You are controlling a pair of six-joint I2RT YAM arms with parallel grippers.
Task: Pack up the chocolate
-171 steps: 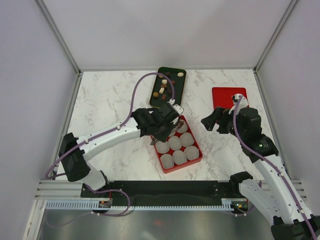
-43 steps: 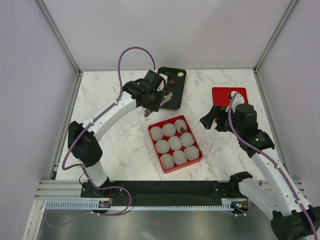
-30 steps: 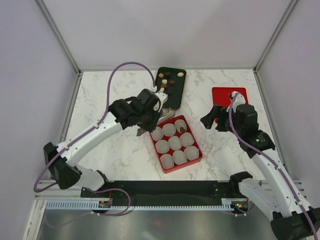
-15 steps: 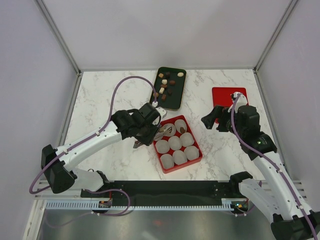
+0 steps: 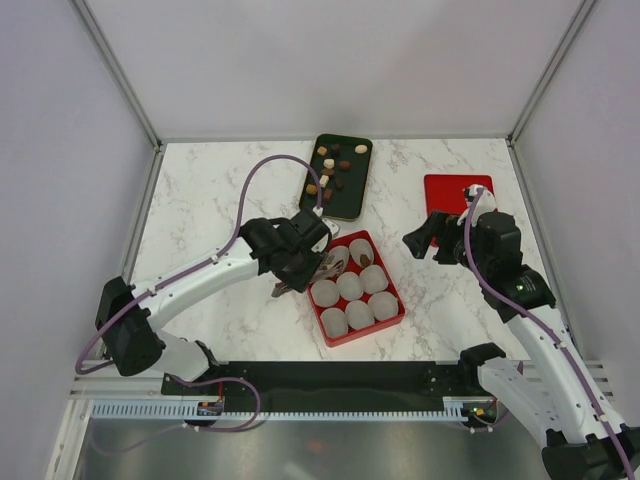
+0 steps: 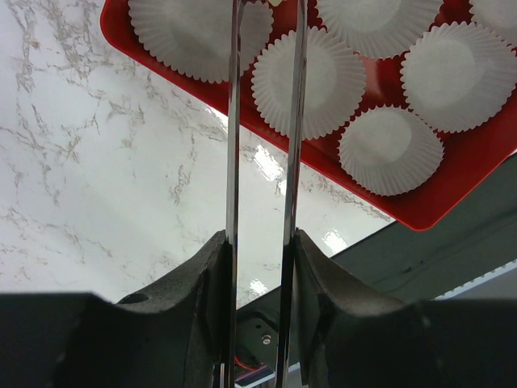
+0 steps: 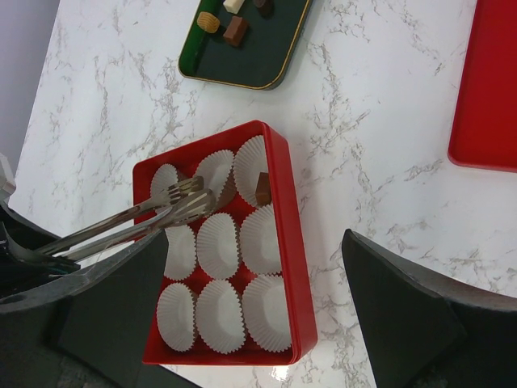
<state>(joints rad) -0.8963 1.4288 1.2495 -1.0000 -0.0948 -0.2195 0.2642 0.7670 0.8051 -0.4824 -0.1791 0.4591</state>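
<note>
Tongs (image 5: 325,268) of bare metal sit clamped in the left pincer (image 5: 290,265), whose dark fingers (image 6: 206,275) press the two arms partway together. Seen from the left wrist, the arms run side by side with a narrow gap between them. The tong tips reach over the far left corner of the red box (image 5: 366,335), which stands on the marble surface (image 5: 220,200) near the middle. Whether a piece sits between the tips cannot be told.

The box holds nine white paper cups (image 5: 349,286) in three rows of three. One dark brown chocolate (image 7: 262,188) lies in the cup at the far right corner. The remaining chocolates (image 5: 333,165), brown, tan and cream, are scattered on the dark tray (image 5: 345,203) just beyond the box, none of them touching the tongs.

The right pincer (image 5: 422,232) hangs above the surface to the right of the box, its jaws spread wide and gripping nothing. A flat red lid (image 5: 445,190) lies on the surface just behind it.
</note>
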